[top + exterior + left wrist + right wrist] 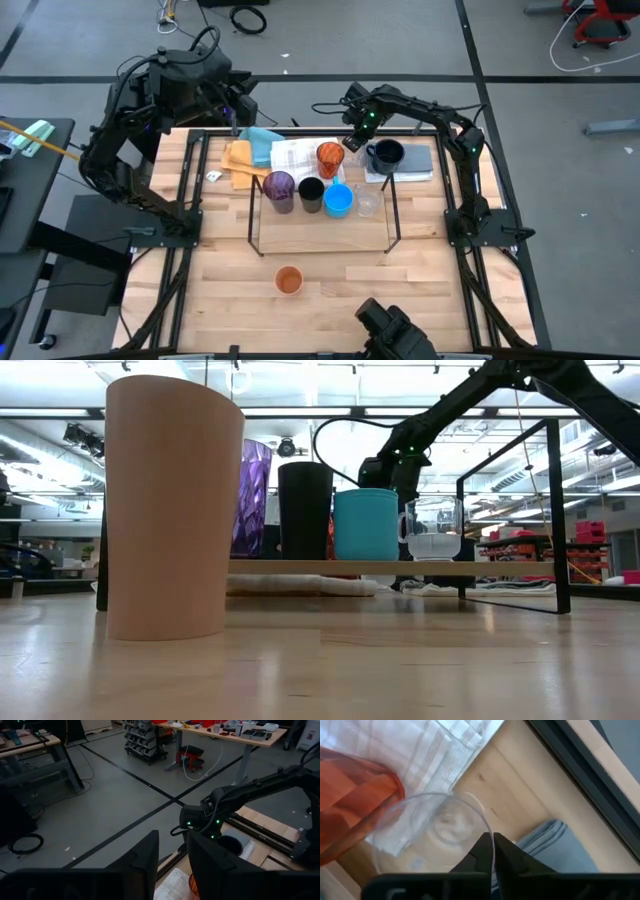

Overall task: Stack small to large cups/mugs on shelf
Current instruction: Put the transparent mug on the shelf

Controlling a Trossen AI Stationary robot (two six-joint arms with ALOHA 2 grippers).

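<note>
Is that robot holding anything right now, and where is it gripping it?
The right gripper pinches a clear glass by its rim; the left gripper holds nothing.

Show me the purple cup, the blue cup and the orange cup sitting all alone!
purple cup (279,186), high view, on its open rim.
blue cup (339,199), high view, on its open top.
orange cup (288,280), high view, on its inside, alone on the table's near part.

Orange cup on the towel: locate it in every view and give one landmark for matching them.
High view: the orange cup stands behind the shelf, on the white towel.
Low view: screened by the cups on the shelf; not clearly visible.
Left wrist view: a sliver at the bottom edge.
Right wrist view: at the left edge, beside the glass.
Shared landmark: the white towel.
</note>
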